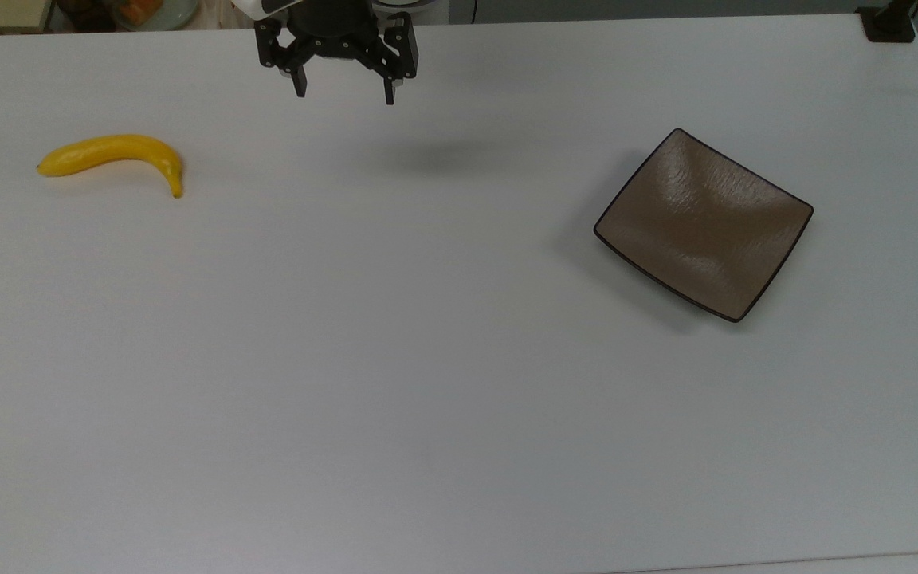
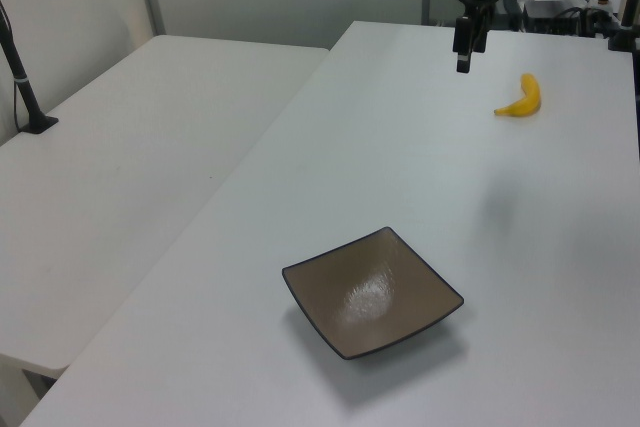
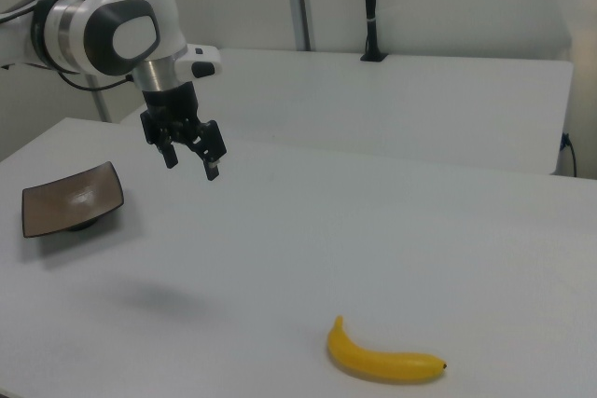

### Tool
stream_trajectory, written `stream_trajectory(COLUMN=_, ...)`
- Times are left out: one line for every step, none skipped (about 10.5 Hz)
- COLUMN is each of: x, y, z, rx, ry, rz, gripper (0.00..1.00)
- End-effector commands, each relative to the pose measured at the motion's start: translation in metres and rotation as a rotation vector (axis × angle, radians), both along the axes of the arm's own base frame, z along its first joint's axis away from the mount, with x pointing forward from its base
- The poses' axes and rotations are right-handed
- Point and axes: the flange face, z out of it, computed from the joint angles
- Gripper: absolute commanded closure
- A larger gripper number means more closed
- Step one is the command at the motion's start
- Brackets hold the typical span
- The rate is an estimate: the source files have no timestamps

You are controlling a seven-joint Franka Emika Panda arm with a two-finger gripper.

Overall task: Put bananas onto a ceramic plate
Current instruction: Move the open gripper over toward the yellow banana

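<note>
A yellow banana [image 1: 112,155] lies flat on the white table at the top view's far left; it also shows in the left view [image 2: 523,98] and the right view [image 3: 381,358]. The square brown ceramic plate [image 1: 703,223] sits bare at the top view's right, also seen in the left view [image 2: 372,292] and right view [image 3: 72,199]. My gripper [image 1: 344,90] hangs open high above the table near the far edge, between banana and plate, holding nothing. It appears in the left view [image 2: 463,57] and right view [image 3: 192,162].
A second white table [image 2: 130,177] stands beside this one. A black post mount [image 1: 888,24] sits at the far right corner in the top view. Clutter lies beyond the table's far edge.
</note>
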Motion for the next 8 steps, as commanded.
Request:
stream_trajectory(x=-0.0021, y=0.0082, z=0.0051, rx=0.004, ry=-0.023, rz=-0.018, gripper=0.00)
stream_trajectory(x=-0.0019, y=0.0086, z=0.0055, rx=0.007, ry=-0.026, rz=-0.019, gripper=0.00)
stream_trajectory(x=-0.0015, y=0.0082, z=0.0063, rx=0.012, ry=-0.029, rz=-0.013, gripper=0.00)
stream_trajectory(x=-0.0023, y=0.0080, z=0.0056, rx=0.010, ry=-0.021, rz=-0.003, gripper=0.00)
stream_trajectory(x=-0.0015, y=0.0073, z=0.0040, rx=0.011, ry=-0.020, rz=-0.008, gripper=0.00)
stream_trajectory(x=-0.0016, y=0.0073, z=0.0039, rx=0.012, ry=-0.018, rz=-0.017, gripper=0.00)
stream_trajectory(x=-0.0034, y=0.0081, z=0.0040, rx=0.011, ry=-0.011, rz=-0.021, gripper=0.00)
stream_trajectory(x=-0.0054, y=0.0088, z=0.0041, rx=0.011, ry=-0.002, rz=-0.022, gripper=0.00)
